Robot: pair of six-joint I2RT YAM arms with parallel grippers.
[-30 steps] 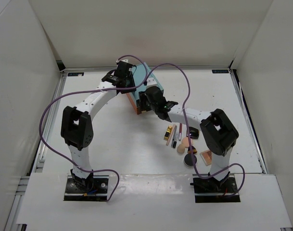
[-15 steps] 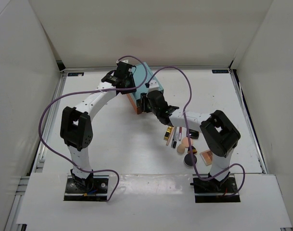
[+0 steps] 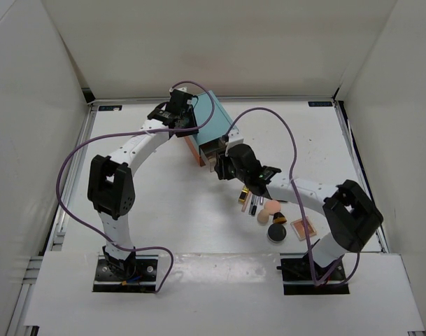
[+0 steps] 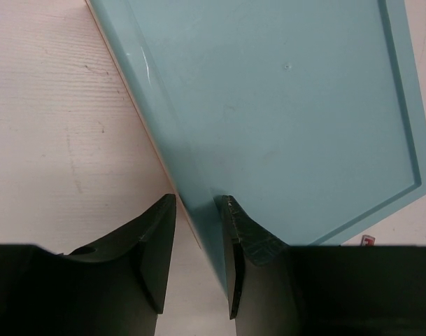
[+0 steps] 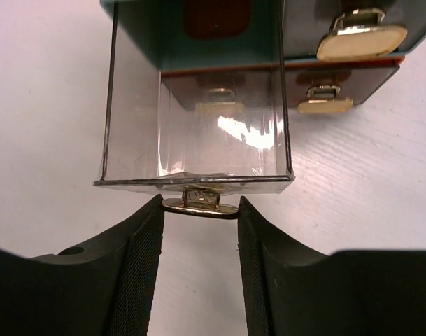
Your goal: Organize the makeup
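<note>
The makeup lies in a loose group on the table: a gold lipstick tube, slim black sticks, peach sponges, a round black compact and a square tan-pink palette. I cannot make out a silver-lilac tube. My right gripper is shut on the gold handle of a clear drawer that stands pulled out of the teal box; the drawer looks empty. My left gripper clamps the box's left top edge, one finger on the top, one down the side.
Two more gold handles show on shut drawers to the right of the open one. White walls enclose the table on three sides. My right arm's forearm crosses just behind the makeup group.
My right gripper has drawn back toward the near right with the handle in it, and the clear drawer has slid out of the box. The left gripper has stayed put.
</note>
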